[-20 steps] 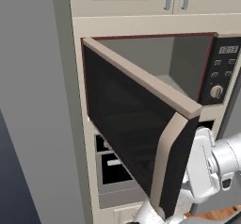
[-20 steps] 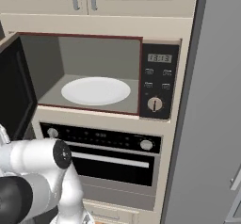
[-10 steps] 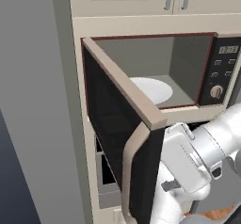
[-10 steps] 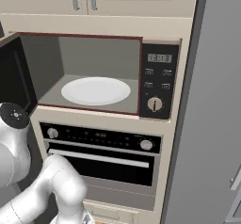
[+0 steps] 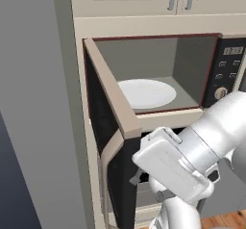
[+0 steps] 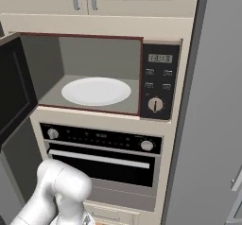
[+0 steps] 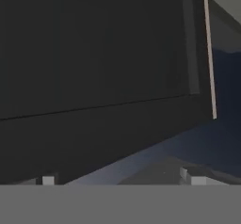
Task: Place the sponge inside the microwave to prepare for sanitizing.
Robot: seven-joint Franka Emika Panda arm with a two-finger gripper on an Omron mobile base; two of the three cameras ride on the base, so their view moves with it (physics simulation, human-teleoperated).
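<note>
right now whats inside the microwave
The microwave stands open, with a white round turntable on the grey cavity floor and nothing on it. From the left base view the door covers the cavity's left edge.

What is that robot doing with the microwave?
The robot's white arm is down low beside the microwave, whose door is wide open. Inside you can see the round white turntable with nothing on it. The gripper is open and holds nothing, and it points at the dark glass of the door. The sponge is not inside the microwave yet.
</note>
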